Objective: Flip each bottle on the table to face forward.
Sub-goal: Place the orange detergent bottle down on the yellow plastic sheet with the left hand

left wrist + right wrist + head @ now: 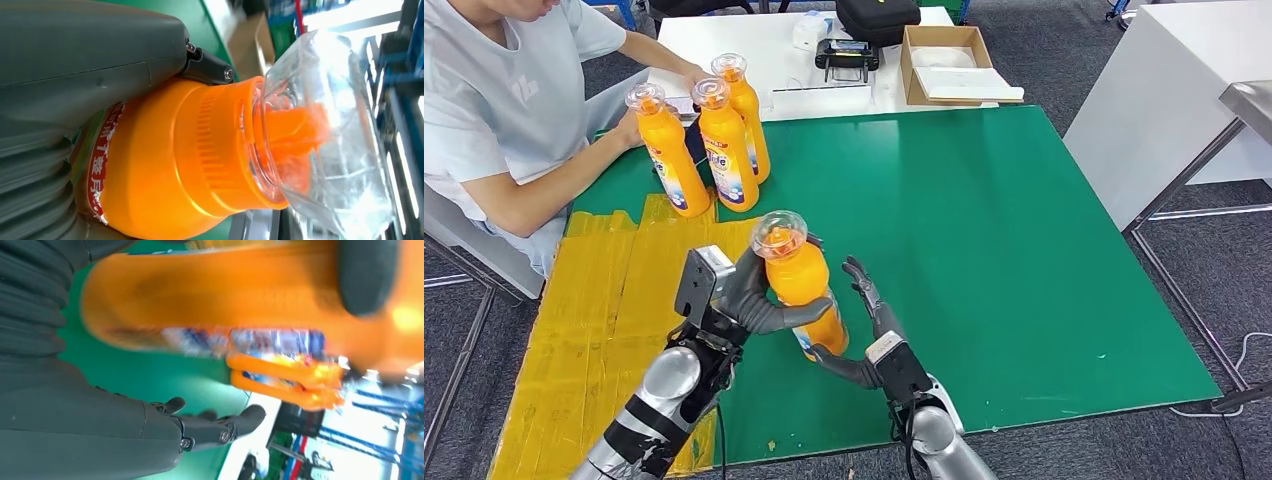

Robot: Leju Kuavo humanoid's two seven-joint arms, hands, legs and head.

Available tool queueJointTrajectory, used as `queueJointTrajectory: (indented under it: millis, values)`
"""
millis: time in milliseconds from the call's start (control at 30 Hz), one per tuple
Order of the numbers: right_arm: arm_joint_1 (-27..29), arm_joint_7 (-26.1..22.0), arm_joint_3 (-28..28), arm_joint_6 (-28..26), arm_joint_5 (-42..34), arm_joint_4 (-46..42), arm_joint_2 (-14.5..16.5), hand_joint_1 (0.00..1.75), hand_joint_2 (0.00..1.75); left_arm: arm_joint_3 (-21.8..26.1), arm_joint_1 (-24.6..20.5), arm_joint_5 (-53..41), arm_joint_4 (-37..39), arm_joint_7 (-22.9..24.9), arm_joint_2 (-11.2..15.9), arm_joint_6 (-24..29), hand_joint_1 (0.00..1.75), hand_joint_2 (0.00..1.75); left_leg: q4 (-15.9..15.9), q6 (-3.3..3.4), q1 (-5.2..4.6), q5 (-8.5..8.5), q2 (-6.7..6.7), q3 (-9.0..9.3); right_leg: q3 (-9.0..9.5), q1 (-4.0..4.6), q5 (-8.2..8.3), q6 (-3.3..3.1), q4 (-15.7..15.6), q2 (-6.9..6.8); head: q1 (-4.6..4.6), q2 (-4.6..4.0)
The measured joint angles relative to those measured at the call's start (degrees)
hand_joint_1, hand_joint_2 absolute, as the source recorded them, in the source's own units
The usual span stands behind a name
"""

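Head view: bottle [802,285] within left-hand fingers [792,314].

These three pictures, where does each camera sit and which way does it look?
Head view: high on the robot, looking forward and down at the green table; both silver arms show, left robot hand gripping the orange bottle.
Left wrist view: behind the left robot hand, facing the bottle's clear cap.
Right wrist view: behind the right robot hand, facing the bottle's side.
Shared: all three show that bottle.
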Motion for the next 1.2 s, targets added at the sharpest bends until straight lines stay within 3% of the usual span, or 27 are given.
queueJointTrajectory:
  millis: [233, 333, 467, 667, 1000, 1200]
  values:
    - [1.03, 0.25, -0.17, -0.26, -0.28, -3.77, -0.87, 0.0, 1.75, 1.12, 0.45, -3.45, -1.29, -0.54, 1.02, 2.23, 1.75, 1.75, 0.0, 0.0, 0.0, 0.0, 0.0, 0.0, 0.01, -0.01, 0.0, 0.0, 0.0, 0.0, 0.01, 0.0]
    - [2.21, 0.12, -0.71, -1.39, -0.38, -6.44, -1.43, 0.0, 1.75, 1.68, 0.65, -15.72, -2.39, -0.46, 2.11, 8.87, 1.75, 1.75, 0.0, 0.0, -0.01, 0.0, 0.0, 0.0, 0.0, -0.01, 0.0, 0.0, 0.0, 0.0, 0.01, 0.0]
    - [4.96, 0.3, -2.93, -2.19, -0.6, -12.33, -2.43, 0.0, 1.75, 3.14, 1.07, -36.13, -4.33, 3.07, 4.13, 15.88, 1.75, 1.75, 0.0, 0.0, 0.0, 0.0, -0.01, 0.0, -0.01, 0.0, 0.0, 0.0, 0.0, -0.01, 0.0, 0.0]
    - [9.18, 1.26, -7.35, -2.2, -1.79, -21.39, -3.2, 0.0, 1.75, 4.73, 1.88, -52.7, -5.45, 8.79, 5.9, 16.1, 1.75, 1.75, 0.0, 0.0, 0.0, 0.0, 0.0, 0.0, -0.01, -0.01, -0.01, -0.01, 0.0, 0.0, 0.02, 0.0]
    - [11.46, 1.49, -9.98, -2.18, -1.86, -26.74, -3.44, 0.0, 1.75, 5.18, 2.47, -56.03, -5.48, 10.41, 6.62, 15.86, 1.75, 1.75, 0.0, 0.0, -0.01, 0.01, 0.0, 0.0, 0.0, 0.0, 0.01, 0.0, 0.0, 0.0, 0.01, 0.0]
    - [13.07, 1.75, -10.85, -2.13, -1.2, -29.64, -3.46, 0.0, 1.75, 4.62, 1.84, -75.34, -3.48, 20.45, 7.67, 10.75, 1.75, 1.75, 0.0, 0.0, 0.0, 0.01, 0.01, 0.0, -0.04, 0.0, 0.0, 0.0, 0.0, 0.0, 0.01, 0.0]
